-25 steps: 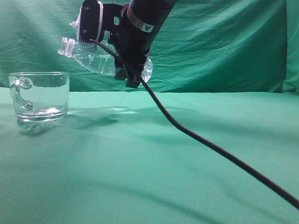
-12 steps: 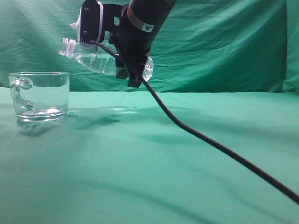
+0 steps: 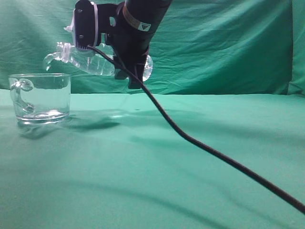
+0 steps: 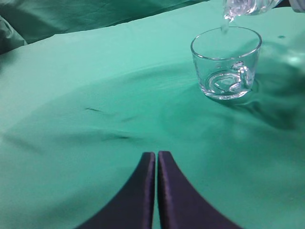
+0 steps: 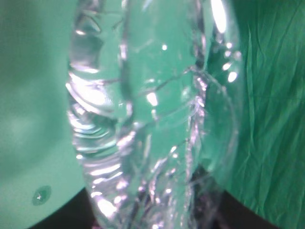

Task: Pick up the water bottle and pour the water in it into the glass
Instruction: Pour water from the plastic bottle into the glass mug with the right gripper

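Shifted left and tipped lower since earlier, water bottle (image 3: pixel 93 61) clamped in right gripper (image 3: pixel 126 59), mouth over glass (image 3: pixel 42 98) on green cloth (image 3: pixel 157 162), water (image 4: pixel 225 25) starting to fall; left gripper (image 4: pixel 156 164) closed, idle; next likely holding tilt over rim.

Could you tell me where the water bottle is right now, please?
In the exterior view the water bottle is held in the air by the right gripper at upper left, tipped mouth-down just above the glass on the green cloth.
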Controlling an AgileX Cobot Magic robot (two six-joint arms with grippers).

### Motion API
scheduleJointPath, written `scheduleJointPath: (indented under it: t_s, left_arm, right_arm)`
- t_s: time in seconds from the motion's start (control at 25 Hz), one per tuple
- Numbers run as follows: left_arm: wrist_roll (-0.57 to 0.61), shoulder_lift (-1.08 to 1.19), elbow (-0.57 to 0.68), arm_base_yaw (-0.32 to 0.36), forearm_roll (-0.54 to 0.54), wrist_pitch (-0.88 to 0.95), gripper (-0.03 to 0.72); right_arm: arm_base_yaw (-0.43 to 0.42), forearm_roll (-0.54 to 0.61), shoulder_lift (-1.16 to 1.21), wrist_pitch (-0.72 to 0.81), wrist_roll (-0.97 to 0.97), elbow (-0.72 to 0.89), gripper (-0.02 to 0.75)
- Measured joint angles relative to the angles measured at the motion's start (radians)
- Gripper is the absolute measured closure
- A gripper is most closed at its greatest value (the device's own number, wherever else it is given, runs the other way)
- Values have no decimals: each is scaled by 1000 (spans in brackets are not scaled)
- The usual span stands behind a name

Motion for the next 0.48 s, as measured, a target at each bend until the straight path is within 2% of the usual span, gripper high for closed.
scheduleJointPath:
  t_s: [0.48]
  left_arm:
    - [0,0,0,0,0,0,688]
  right_arm:
    - [13,0,0,5,-47,0,425]
